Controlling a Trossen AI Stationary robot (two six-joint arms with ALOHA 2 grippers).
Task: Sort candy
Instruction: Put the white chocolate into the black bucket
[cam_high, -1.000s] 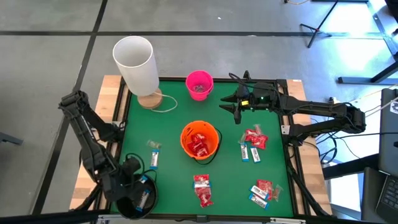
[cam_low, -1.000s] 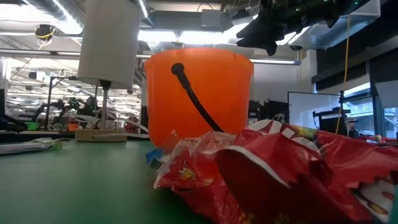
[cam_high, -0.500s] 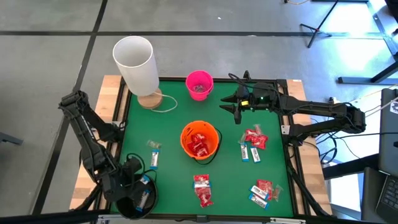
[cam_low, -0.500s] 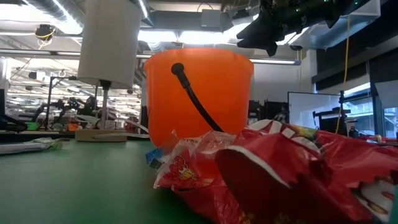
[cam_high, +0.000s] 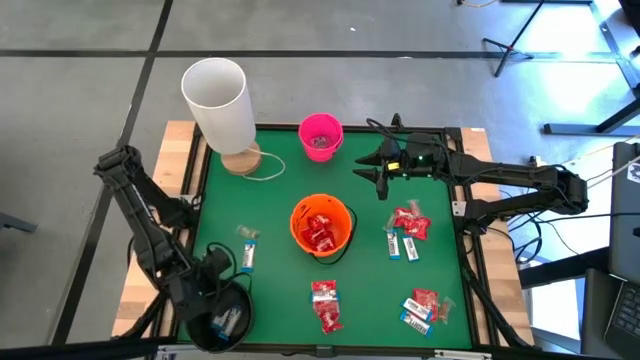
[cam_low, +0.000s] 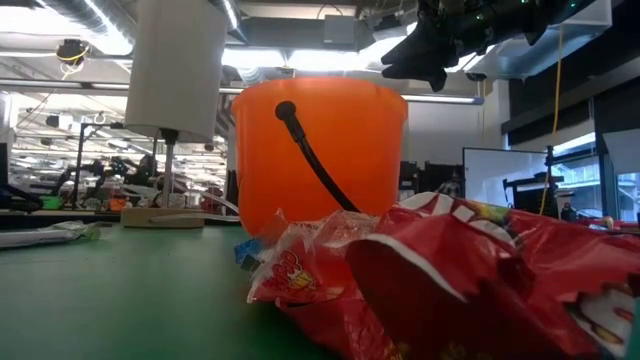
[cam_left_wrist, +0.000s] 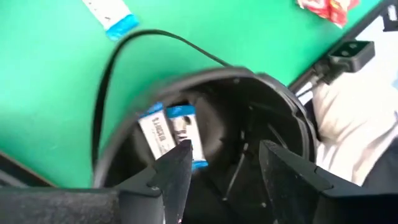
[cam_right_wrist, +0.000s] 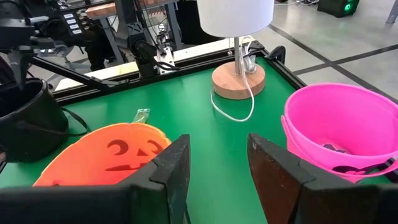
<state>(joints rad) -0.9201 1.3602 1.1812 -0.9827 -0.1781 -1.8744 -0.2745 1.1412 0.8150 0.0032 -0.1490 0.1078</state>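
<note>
Left gripper (cam_left_wrist: 221, 171) hangs over the black bucket (cam_high: 222, 318), fingers parted, holding nothing; two white-and-blue bars (cam_left_wrist: 169, 132) lie inside. Right gripper (cam_high: 383, 172) waits beyond the orange bucket (cam_high: 321, 225), open, empty. Red packets fill the orange bucket; loose candy (cam_high: 408, 230) lies right of it, also near the table's front edge. Roughly half sorted. Open mat between the piles.

The left arm reaches in from the left side toward the near left corner of the worktop, elbow raised, its wrist bent down. The left gripper (cam_left_wrist: 217, 165) points downward there, its two dark fingers (cam_left_wrist: 177, 171) parted with a clear gap and nothing between them. The right arm stretches in from the right side, held level above the worktop's far half. The right gripper (cam_right_wrist: 217, 165) hangs in the air, fingers apart, empty.
</note>
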